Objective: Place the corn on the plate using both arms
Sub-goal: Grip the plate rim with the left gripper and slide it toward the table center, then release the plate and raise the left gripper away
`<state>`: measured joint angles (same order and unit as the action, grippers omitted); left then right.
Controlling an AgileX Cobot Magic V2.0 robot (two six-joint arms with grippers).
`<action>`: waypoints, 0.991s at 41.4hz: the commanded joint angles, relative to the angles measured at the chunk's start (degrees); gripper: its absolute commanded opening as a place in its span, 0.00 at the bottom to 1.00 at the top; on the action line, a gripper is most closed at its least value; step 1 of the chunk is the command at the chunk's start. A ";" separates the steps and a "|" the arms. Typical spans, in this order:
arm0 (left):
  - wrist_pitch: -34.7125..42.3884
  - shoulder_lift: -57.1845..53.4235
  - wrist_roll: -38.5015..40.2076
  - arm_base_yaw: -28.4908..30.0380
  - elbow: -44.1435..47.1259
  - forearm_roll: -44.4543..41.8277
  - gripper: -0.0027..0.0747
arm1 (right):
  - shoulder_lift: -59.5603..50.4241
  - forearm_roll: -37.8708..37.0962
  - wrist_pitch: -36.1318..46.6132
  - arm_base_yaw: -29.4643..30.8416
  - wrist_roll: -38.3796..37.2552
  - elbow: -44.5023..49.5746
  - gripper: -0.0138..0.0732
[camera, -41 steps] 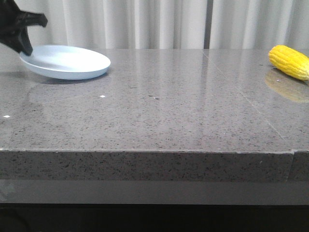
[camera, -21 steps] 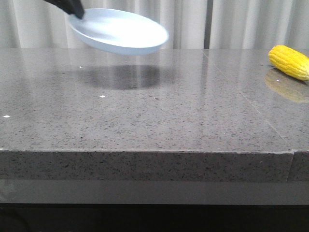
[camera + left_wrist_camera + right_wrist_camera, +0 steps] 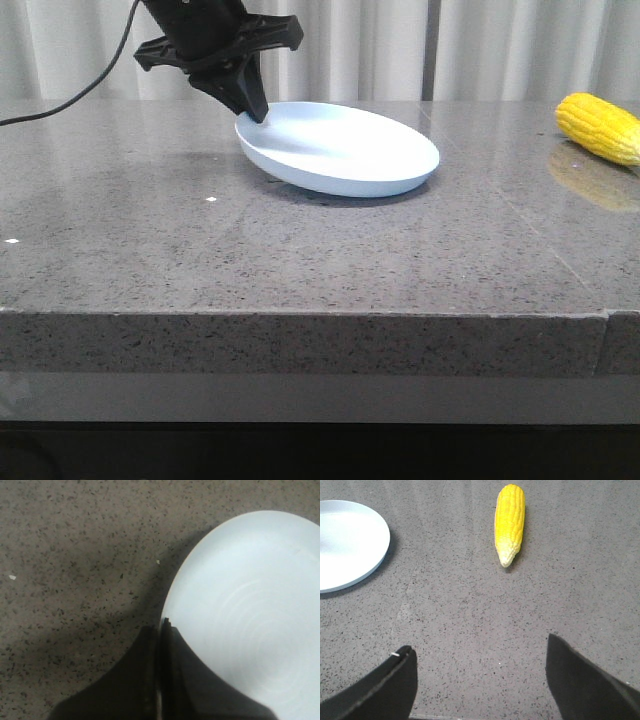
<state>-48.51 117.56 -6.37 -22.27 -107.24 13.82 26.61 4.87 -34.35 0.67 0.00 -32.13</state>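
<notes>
One corn (image 3: 600,127) lies at the right edge of the front view, on the grey speckled table (image 3: 300,250), in the same spot as half a second ago. Its kernels are bright yellow in neat rows, and the right wrist view shows a paler tapered tip pointing toward the camera. Nothing touches it.

What has changed is the plate (image 3: 345,150). Half a second ago it hung in the air at upper left of centre; now it sits lower and further right, near the middle of the frame, tilted, with its right rim down at the table and its left rim raised. It is pale blue-white, round and shallow, well apart from the corn.

At the plate's raised left rim the left gripper (image 3: 255,110) is clamped on the edge, its jaws pinched together over the rim in the left wrist view.

Low in the right wrist view the right gripper (image 3: 480,680) stands with its jaws spread wide, empty, above bare table, short of the corn.
</notes>
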 commanded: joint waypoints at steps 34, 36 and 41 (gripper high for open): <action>-3.12 -5.10 0.19 -0.44 -2.36 -3.62 0.47 | 0.76 -0.66 4.01 0.36 0.48 -1.74 0.80; -3.37 -6.49 0.19 -0.44 -2.36 -5.04 0.47 | 0.76 -0.66 4.01 0.36 0.48 -1.74 0.80; -4.81 -11.16 0.19 -0.49 -2.36 -5.94 0.47 | 0.76 -0.66 4.01 0.36 0.48 -1.74 0.80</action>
<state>-54.65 113.54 -6.12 -22.27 -107.32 8.00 26.61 4.87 -34.35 0.67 0.00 -32.13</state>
